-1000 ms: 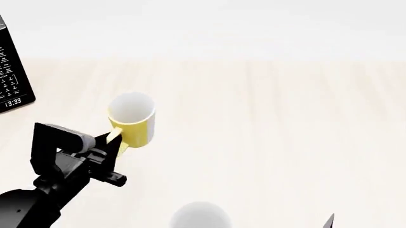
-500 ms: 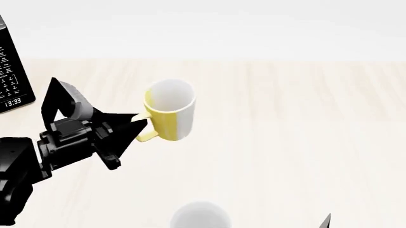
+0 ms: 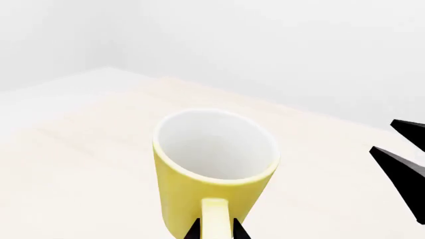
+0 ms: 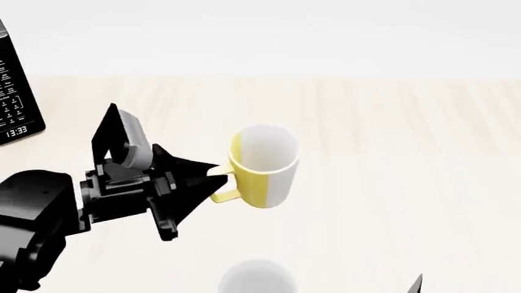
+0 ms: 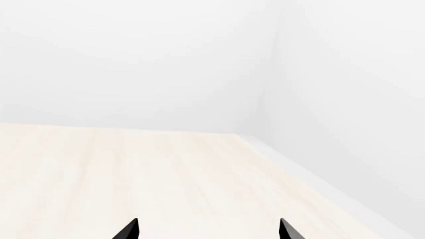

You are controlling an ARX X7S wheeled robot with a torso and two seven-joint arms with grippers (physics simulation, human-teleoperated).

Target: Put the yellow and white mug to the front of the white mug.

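My left gripper (image 4: 213, 172) is shut on the yellow handle of the yellow and white mug (image 4: 265, 168) and holds it upright above the pale wooden table (image 4: 391, 122). In the left wrist view the mug (image 3: 212, 174) fills the middle, its white inside open, and its handle (image 3: 216, 221) sits between my two black fingertips. The white mug (image 4: 256, 278) shows only as its rim at the bottom edge of the head view, nearer to me than the held mug. My right gripper (image 5: 208, 230) is open and empty over bare table; one tip (image 4: 420, 282) shows in the head view.
A black microwave (image 4: 16, 91) with a keypad and clock stands at the far left of the table. A white wall runs behind the table. In the right wrist view the table's edge (image 5: 312, 179) meets a white wall.
My left arm has carried the yellow and white mug to the right and slightly nearer, by the handle. The white mug and the right gripper have not moved.
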